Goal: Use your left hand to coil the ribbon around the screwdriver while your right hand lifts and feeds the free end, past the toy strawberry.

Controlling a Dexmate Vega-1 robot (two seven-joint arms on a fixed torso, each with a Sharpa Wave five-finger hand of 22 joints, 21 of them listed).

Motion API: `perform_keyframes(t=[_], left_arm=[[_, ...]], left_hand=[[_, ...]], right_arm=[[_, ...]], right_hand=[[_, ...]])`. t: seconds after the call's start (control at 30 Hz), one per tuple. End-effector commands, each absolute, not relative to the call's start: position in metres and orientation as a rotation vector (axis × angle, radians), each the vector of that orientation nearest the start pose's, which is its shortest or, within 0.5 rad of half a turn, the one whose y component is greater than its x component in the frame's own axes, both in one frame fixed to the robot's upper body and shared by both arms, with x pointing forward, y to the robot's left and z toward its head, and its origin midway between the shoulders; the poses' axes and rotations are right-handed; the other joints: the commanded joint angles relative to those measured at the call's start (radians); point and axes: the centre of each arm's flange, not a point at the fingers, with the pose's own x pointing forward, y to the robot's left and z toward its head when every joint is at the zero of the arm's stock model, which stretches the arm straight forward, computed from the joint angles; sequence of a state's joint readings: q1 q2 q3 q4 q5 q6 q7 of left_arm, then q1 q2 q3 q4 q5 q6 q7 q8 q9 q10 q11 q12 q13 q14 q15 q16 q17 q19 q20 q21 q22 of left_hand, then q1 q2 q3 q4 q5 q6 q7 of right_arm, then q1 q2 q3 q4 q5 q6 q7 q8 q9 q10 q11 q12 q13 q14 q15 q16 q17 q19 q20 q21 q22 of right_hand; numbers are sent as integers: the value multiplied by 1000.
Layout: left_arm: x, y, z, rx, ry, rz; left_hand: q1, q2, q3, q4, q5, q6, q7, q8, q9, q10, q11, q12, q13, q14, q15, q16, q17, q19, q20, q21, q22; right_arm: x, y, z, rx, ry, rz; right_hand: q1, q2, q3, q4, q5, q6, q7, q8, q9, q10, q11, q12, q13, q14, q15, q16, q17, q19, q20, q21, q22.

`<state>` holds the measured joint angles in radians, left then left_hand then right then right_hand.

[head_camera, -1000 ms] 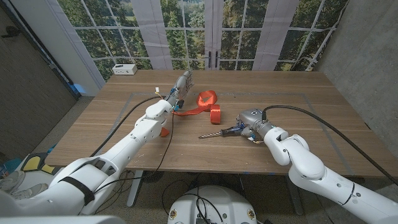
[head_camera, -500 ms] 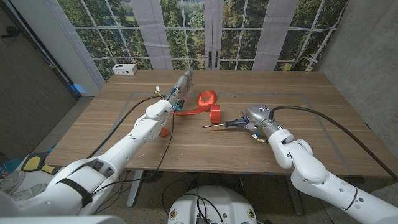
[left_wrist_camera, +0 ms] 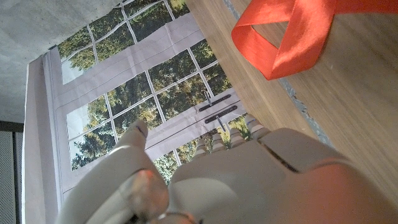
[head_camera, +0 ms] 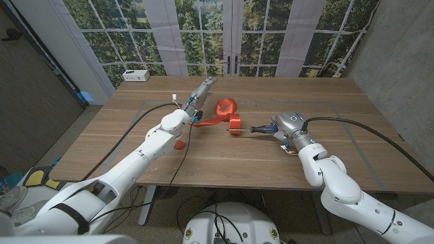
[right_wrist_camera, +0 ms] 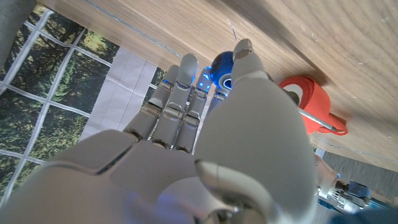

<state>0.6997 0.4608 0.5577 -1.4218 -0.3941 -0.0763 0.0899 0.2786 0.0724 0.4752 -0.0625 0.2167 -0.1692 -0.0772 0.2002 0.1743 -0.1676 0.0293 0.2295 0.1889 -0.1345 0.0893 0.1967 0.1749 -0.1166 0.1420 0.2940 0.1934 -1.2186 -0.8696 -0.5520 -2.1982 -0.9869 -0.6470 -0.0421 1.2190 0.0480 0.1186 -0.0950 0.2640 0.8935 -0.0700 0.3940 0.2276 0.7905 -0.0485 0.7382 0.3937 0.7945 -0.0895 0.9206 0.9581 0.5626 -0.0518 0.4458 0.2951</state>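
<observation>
Right hand (head_camera: 287, 125), head view, sits right of centre w/ fingers wrapped on the blue-and-black handle of the slim metal-shaft screwdriver (head_camera: 261, 128). Shaft lies roughly horizontal in frame, long axis left–right, tip pointing left and reaching the small wound roll at the near end of the orange fabric ribbon (head_camera: 226, 110), centre of frame. From that roll the ribbon runs up-left in a loose loop, then a flat tail goes left to the left hand (head_camera: 200, 89), upper centre-left. That hand's fingers reach up-right; can't tell whether it holds the tail. Small red-orange lump, prob. the toy strawberry (head_camera: 178, 144), peeks out beside the left forearm, lower left of the ribbon, well apart from it. All on the brown wooden table (head_camera: 339, 146).

Left wrist view: ribbon loop (left_wrist_camera: 283, 34) in upper right on the wood, apart from the hand's pale back (left_wrist_camera: 249, 180) lower down; grip unclear.

Right wrist view: fingers (right_wrist_camera: 177, 93) closed round the blue handle (right_wrist_camera: 222, 73); orange roll (right_wrist_camera: 309, 102) at right w/ the shaft through or against it.

Judgement for the step: keep the shaft level and steady along that left–right axis, tip in the roll, so wraps stack w/o sliding off; keep light tension on the free end, and route clear of the strawberry.
</observation>
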Motion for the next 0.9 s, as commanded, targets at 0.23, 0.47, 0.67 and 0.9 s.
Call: perform_keyframes(t=[0.23, 0.47, 0.67, 0.9], left_arm=[[613, 158, 13, 367, -584, -209], [601, 152, 8, 390, -581, -214], [587, 143, 0, 420, -563, -178], [570, 133, -9, 471, -532, -108]], left_hand=[[35, -9, 4, -33, -14, -38, 9, 3, 6, -11, 19, 1, 5, 7, 13, 4, 4, -17, 19, -12, 6], [45, -14, 4, -45, -19, -40, 11, 2, 7, -16, 20, -2, 6, 2, 16, 0, 5, -22, 21, -15, 7], [53, -25, 1, -57, -23, -31, 16, 4, 8, -11, 26, -1, 8, 13, 13, 3, 6, -22, 24, -15, 9], [70, -46, -5, -78, -29, -11, 30, 9, 9, 18, 33, 9, 11, 53, 14, 14, 9, -16, 33, -14, 11]], right_arm=[[481, -242, -66, -1490, -553, -348], [478, -253, -65, -1426, -558, -362], [477, -261, -61, -1396, -578, -388], [477, -270, -54, -1366, -611, -408]], right_hand=[[-34, 101, 1, 3, 10, 180, 22, -3, 15, 143, 8, 43, 128, 7, -127, -12, 9, -8, -41, 11, 4], [-32, 102, 0, 3, 11, 180, 21, -5, 19, 144, 11, 41, 126, 8, -128, -19, 13, -7, -40, 16, 4], [-33, 104, -1, 5, 12, 180, 21, -6, 23, 144, 12, 42, 128, 12, -127, -26, 17, -9, -38, 20, 4], [-33, 104, -3, 5, 12, 181, 23, -8, 26, 144, 11, 43, 131, 15, -127, -31, 21, -9, -36, 24, 4]])
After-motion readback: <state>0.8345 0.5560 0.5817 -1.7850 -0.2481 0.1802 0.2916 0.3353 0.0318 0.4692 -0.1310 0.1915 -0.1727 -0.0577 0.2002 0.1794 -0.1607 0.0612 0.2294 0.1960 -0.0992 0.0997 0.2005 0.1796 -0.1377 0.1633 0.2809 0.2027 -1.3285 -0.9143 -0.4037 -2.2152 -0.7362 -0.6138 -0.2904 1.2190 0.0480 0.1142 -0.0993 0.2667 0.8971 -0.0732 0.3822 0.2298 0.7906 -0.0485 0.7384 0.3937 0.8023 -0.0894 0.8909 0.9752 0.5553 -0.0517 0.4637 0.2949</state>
